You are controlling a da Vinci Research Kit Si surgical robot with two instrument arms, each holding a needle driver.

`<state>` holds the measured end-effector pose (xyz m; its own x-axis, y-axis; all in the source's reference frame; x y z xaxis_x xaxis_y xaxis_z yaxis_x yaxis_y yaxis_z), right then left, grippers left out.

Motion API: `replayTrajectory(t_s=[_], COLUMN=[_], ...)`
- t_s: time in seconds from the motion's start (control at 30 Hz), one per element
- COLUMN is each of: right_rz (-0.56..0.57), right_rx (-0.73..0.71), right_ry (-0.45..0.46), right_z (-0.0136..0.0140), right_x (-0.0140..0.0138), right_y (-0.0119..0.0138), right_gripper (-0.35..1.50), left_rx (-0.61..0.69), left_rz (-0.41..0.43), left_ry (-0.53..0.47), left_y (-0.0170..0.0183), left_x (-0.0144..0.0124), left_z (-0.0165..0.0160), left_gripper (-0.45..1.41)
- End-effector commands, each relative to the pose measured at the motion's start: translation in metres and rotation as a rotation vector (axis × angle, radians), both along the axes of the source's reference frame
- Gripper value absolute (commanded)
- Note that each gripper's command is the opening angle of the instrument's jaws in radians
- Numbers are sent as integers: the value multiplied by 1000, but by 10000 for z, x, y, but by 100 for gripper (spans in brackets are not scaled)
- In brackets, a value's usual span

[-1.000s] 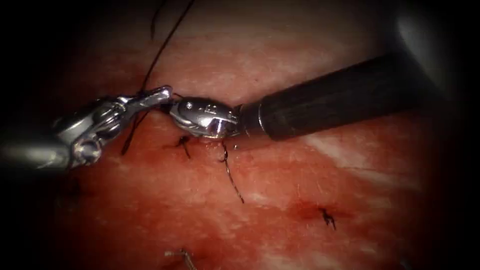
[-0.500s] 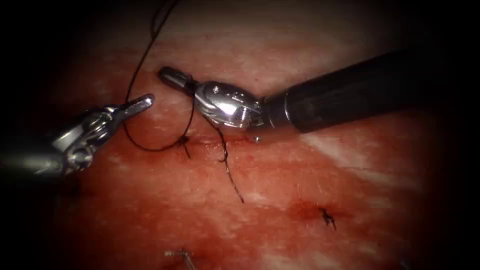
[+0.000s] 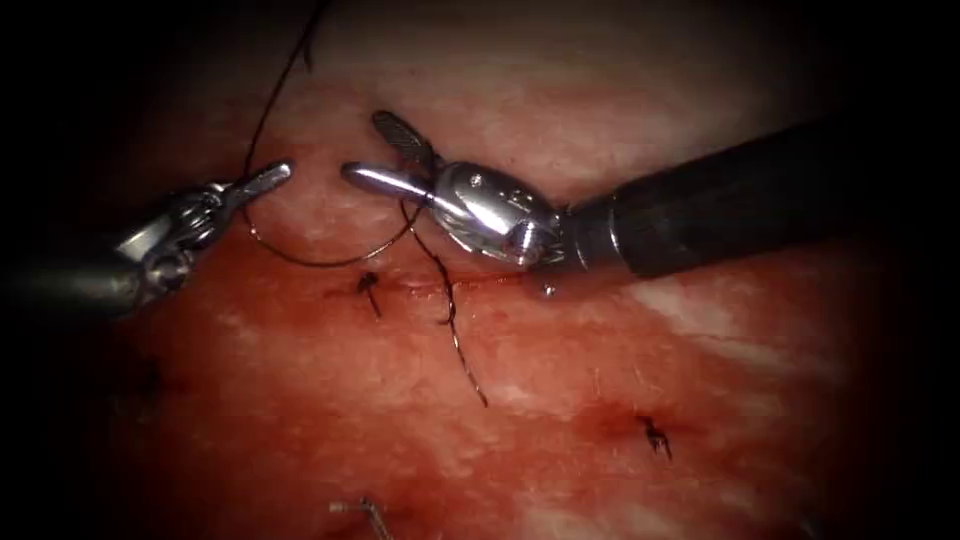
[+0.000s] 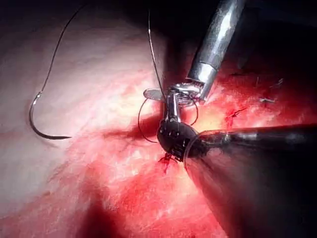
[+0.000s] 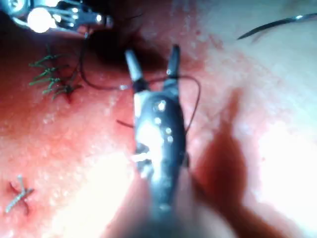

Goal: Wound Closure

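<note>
Right arm's silver needle driver [image 3: 375, 150], on its dark ribbed shaft, hovers just above the cut with its two jaws spread apart and nothing held between them; the right wrist view [image 5: 151, 62] shows the same spread. Thin dark suture thread [image 3: 320, 262] passes under those open jaws and sags in a loop over the tissue to the left of them. Left arm's silver needle driver [image 3: 272, 178] sits at the far end of that loop, left of the other tool, its slim jaws pressed together on the thread, which runs on upward from there. Beneath the loop, a short dark knot [image 3: 368, 287] lies on the red line of the cut [image 3: 420, 288], and a longer loose thread tail [image 3: 462, 350] trails down from the cut just to its right. Pale and red pork tissue [image 3: 560, 400] carries another small knot [image 3: 655, 435] farther right. Curved steel needle [image 4: 42, 121] lies free on pale tissue, well apart from both tools, thread trailing from its end.
</note>
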<state>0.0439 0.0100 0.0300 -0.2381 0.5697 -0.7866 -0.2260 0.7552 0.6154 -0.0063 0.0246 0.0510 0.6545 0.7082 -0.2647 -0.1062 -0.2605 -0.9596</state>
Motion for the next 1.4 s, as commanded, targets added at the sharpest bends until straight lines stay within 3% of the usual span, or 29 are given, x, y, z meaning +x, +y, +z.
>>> replayTrajectory(t_s=[0.03,0.3,0.4,0.6,0.67,0.8,1.03,1.27,1.4], right_rz=[-26,-111,-136,-156,-185,-282,-380,-456,-563], right_rx=[2,-15,-15,-24,-21,-25,-106,-274,-307], right_ry=[7,83,93,77,67,24,117,224,222], right_z=[4,0,0,1,2,4,1,-1,-2], right_x=[-1,-8,-5,4,7,9,-1,-10,0], right_y=[-7,-10,-10,-8,-7,-4,-5,0,3], right_gripper=[93,91,83,83,96,96,89,69,67], left_rx=[2,25,34,38,39,37,35,36,35], left_rz=[3,14,10,19,19,17,11,6,3], left_ry=[16,80,90,77,75,75,78,99,113], left_y=[-3,-12,-15,-11,-8,-1,20,28,26], left_x=[-6,-34,-45,-58,-60,-68,-67,-63,-72], left_z=[15,77,82,73,72,77,105,133,140], left_gripper=[-45,-45,-45,-45,-45,-45,-45,-45,-45])
